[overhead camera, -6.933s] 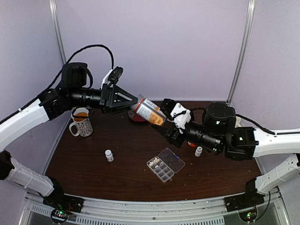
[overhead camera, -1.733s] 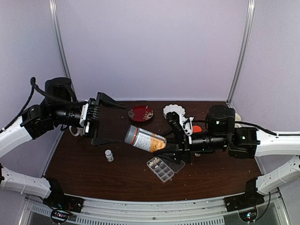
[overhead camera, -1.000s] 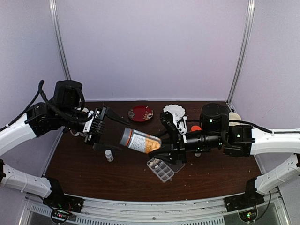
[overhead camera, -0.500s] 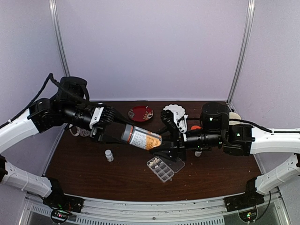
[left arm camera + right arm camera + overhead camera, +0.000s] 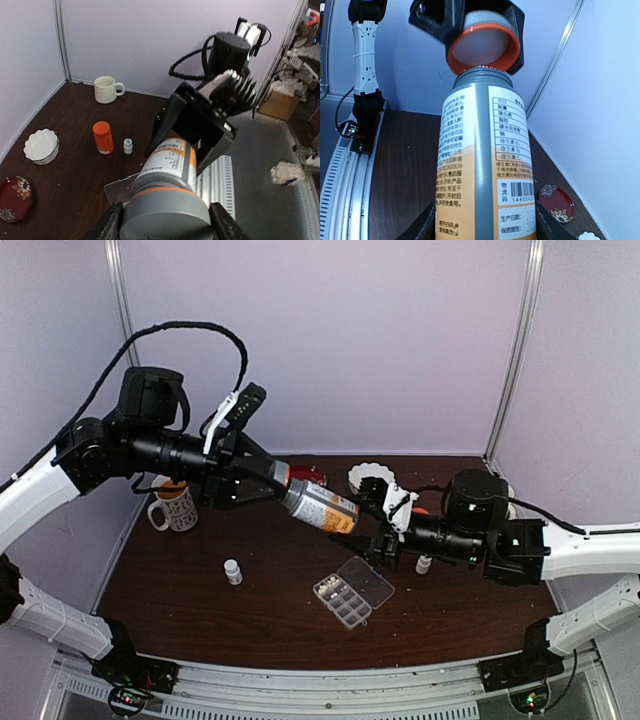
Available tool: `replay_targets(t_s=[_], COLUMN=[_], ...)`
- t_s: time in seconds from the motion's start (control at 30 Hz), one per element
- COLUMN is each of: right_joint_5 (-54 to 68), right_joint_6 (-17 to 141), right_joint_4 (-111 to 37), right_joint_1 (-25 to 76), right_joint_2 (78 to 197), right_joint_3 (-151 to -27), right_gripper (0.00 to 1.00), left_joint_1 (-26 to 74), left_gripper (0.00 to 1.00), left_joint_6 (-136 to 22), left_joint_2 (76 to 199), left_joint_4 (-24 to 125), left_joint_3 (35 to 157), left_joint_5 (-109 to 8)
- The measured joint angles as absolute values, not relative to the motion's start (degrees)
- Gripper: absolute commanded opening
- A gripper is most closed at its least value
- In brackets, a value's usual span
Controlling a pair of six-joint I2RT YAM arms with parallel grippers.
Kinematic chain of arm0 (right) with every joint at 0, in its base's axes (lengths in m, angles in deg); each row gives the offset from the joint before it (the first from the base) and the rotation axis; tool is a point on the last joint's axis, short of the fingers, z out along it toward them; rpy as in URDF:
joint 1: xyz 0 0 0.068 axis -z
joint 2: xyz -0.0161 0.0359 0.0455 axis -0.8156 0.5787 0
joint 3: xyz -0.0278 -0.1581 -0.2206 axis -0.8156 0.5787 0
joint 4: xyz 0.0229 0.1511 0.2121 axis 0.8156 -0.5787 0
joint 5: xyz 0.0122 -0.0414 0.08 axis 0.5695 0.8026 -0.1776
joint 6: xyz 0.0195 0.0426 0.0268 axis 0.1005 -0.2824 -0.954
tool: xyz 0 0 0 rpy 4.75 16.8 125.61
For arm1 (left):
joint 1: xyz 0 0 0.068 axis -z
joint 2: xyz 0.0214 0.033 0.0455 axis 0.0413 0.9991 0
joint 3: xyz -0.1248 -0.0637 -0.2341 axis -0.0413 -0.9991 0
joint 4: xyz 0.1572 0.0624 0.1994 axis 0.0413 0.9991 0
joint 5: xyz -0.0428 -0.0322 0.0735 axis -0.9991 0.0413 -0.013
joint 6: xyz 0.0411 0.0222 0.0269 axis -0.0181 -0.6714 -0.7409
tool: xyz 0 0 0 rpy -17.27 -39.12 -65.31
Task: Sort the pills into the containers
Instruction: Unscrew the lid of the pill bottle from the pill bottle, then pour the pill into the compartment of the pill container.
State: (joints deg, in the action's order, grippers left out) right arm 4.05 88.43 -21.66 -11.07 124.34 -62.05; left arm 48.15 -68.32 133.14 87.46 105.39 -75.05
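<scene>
pills [image 5: 333, 592] sit in the cells of the clear pill box [image 5: 368, 582], which lies on the desk [image 5: 200, 610] near its middle, lid folded open to the far right. just above and behind it, a large labelled bottle [image 5: 322, 508] hangs tilted in the air between your two arms. your right gripper [image 5: 365, 533] is clamped on the bottle's base end, and your left gripper [image 5: 272, 480] grips its grey, orange-ringed cap [image 5: 482, 45]. the cap is clear of the neck. a small white bottle [image 5: 232, 571] stands left of the box and another [image 5: 424, 563] right of it. a mug [image 5: 176, 506] is far left and a scalloped bowl [image 5: 372, 478] sits behind.
</scene>
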Motion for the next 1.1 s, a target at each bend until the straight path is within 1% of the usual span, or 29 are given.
replay_targets(t_s=[0.1,0.13,0.23,0.3,0.4,0.47,0.53,0.6,0.73,0.9,1.1], right_joint_5=[8.55,10.39,13.4,14.45,15.48,16.27,17.03,17.93,20.16,23.48,26.52], right_joint_6=[91.49,92.67,94.42,94.51,93.61,91.76,89.81,87.23,82.14,76.04,68.35], right_joint_4=[-20.48,-20.19,-18.55,-17.59,-16.46,-15.67,-15.1,-14.51,-15.04,-15.23,-22.25], right_joint_1=[-11.55,-11.7,-11.86,-11.86,-11.88,-11.88,-11.88,-11.88,-11.88,-11.88,-11.88], right_joint_2=[124.01,124.04,124.04,124.01,123.84,123.53,122.94,121.81,119.05,115.56,115.36], right_joint_3=[-59.97,-59.27,-57.98,-57.39,-56.69,-56.06,-55.18,-53.7,-51.12,-47.23,-46.07], right_gripper=[0.0,0.0,0.0,0.0,0.0,0.0,0.0,0.0,0.0,0.0,0.0], left_joint_1=[48.11,48.11,48.11,48.11,48.07,47.89,47.54,46.89,44.29,40.31,39.45], left_gripper=[0.17,0.13,0.13,0.13,0.13,0.09,0.03,0.0,0.0,0.0,0.0], left_joint_6=[-57.98,-54.59,-46.09,-44.06,-43.82,-44.52,-45.28,-45.87,-46.64,-47.03,-48.21], left_joint_2=[133.3,133.54,135.77,137.16,137.6,136.95,136.07,135.33,135.09,135.09,135.09], left_joint_4=[85.31,84.7,83.57,83.85,85.82,87.19,87.52,87.67,88.57,88.35,88.26], left_joint_3=[106.83,107.27,109.36,110.43,110.96,110.87,110.39,109.36,106.3,99.72,95.11], left_joint_5=[-77.26,-78.35,-81.98,-82.7,-80.38,-77.57,-74.68,-71.99,-66.7,-63.36,-58.92])
